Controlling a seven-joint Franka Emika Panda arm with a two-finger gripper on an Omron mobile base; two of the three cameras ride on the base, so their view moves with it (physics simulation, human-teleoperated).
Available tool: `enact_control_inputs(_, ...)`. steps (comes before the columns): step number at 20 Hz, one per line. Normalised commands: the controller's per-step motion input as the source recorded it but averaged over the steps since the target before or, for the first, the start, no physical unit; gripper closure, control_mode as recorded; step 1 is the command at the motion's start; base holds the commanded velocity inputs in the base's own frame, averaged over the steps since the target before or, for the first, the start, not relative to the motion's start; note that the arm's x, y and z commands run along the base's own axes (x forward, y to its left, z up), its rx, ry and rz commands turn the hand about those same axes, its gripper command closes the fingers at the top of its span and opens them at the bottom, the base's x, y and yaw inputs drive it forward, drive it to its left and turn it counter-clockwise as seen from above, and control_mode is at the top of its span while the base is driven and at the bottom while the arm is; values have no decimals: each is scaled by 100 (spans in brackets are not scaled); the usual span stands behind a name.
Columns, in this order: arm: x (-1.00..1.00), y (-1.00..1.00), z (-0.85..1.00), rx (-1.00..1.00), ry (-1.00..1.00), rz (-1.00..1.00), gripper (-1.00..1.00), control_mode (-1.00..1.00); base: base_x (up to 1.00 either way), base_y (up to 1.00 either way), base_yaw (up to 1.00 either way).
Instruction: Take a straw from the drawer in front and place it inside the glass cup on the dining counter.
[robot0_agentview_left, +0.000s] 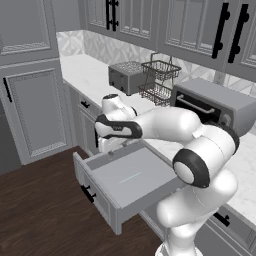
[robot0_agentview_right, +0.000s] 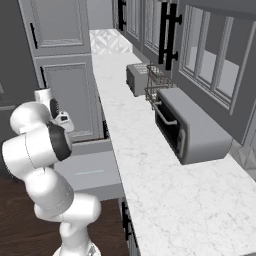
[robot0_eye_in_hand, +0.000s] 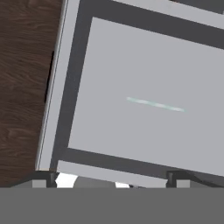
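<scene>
The grey drawer (robot0_agentview_left: 101, 196) stands pulled out over the wood floor, its black bar handle (robot0_agentview_left: 88, 193) facing forward. The thin pale straw (robot0_agentview_left: 130, 178) lies flat on the drawer's bare floor (robot0_eye_in_hand: 109, 61); in the hand view the straw (robot0_eye_in_hand: 155, 104) sits right of the middle. My gripper (robot0_agentview_left: 108, 145) hangs above the drawer's back left end, pointing down, a little way from the straw. It is open, its fingertips (robot0_eye_in_hand: 43, 178) wide apart with nothing between them. From the right base view the drawer (robot0_agentview_right: 102, 161) and straw (robot0_agentview_right: 89, 172) lie just right of my arm. The glass cup and dining counter are out of view.
On the marble worktop (robot0_agentview_left: 85, 70) behind the drawer stand a toaster (robot0_agentview_left: 125, 76), a wire basket rack (robot0_agentview_left: 159, 80) and a toaster oven (robot0_agentview_left: 215, 105). A tall grey cupboard (robot0_agentview_left: 35, 110) rises at the left. Dark wood floor (robot0_agentview_left: 40, 215) lies in front.
</scene>
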Motion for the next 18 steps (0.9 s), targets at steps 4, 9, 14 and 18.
enact_control_inputs(4,0,-13,-71,0,0,0,-100,-100,0,0,0)
enact_control_inputs(9,3,0,-82,0,0,0,-100,-100,0,0,0)
enact_control_inputs(14,25,1,-63,0,-1,0,-100,-100,0,0,0)
enact_control_inputs(18,36,0,-50,0,-4,0,-100,-100,0,0,0)
